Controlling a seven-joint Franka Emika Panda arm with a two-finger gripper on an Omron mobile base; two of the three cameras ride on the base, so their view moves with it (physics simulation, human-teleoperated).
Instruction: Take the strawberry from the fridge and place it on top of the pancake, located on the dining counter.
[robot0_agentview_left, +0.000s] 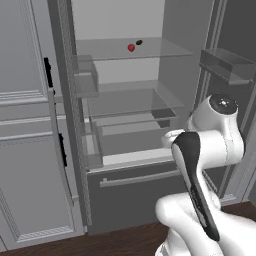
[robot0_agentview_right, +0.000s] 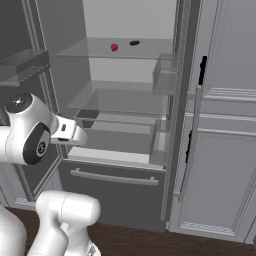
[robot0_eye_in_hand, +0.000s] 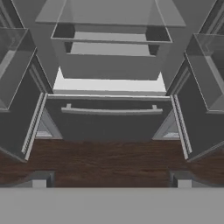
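The fridge stands open in front of the arm, and the gripper hangs low with its fingers spread wide and grasping nothing; the hand view looks past them at the freezer drawer's bar handle and the dark wood floor. The strawberry sits well above and beyond the fingers, on the upper glass shelf, with a small dark item just beside it and slightly further back. The step in hand looks like the reach for the berry. To do it well, the hand should rise to shelf height first, then go in level between that shelf and whatever lies above it, fingers kept wide, coming at the berry from the side away from the dark item, and closing gently since the berry will likely roll on glass.
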